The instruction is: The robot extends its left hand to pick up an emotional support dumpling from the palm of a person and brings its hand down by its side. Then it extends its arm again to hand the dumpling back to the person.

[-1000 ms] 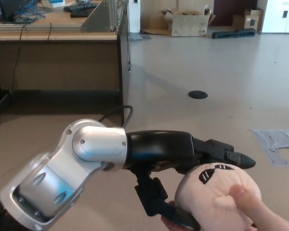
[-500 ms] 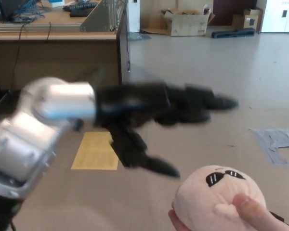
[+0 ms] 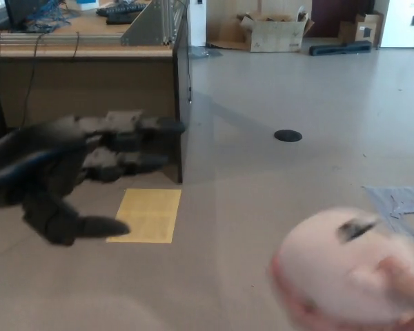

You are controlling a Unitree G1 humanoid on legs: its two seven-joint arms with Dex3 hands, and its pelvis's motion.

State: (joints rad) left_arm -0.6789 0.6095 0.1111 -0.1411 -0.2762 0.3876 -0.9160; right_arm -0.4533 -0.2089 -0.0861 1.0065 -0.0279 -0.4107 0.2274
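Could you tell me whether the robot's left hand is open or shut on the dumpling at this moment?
Open. The left hand is blurred but holds nothing, its fingers spread apart, while the dumpling sits well away at lower right in a person's hand.

This looks like a lab or workshop space. A wide, bare grey floor (image 3: 297,96) runs to the far wall, with a round black floor port (image 3: 288,136) set into it and a yellow sheet (image 3: 146,215) lying flat on it. At the left stands a long wooden counter (image 3: 83,76) carrying a keyboard (image 3: 124,9), tangled blue cables (image 3: 45,15) and an angled metal frame (image 3: 152,24). An open cardboard box (image 3: 272,33) and other cartons (image 3: 355,29) sit against the back wall, beside white cabinet doors (image 3: 403,21).
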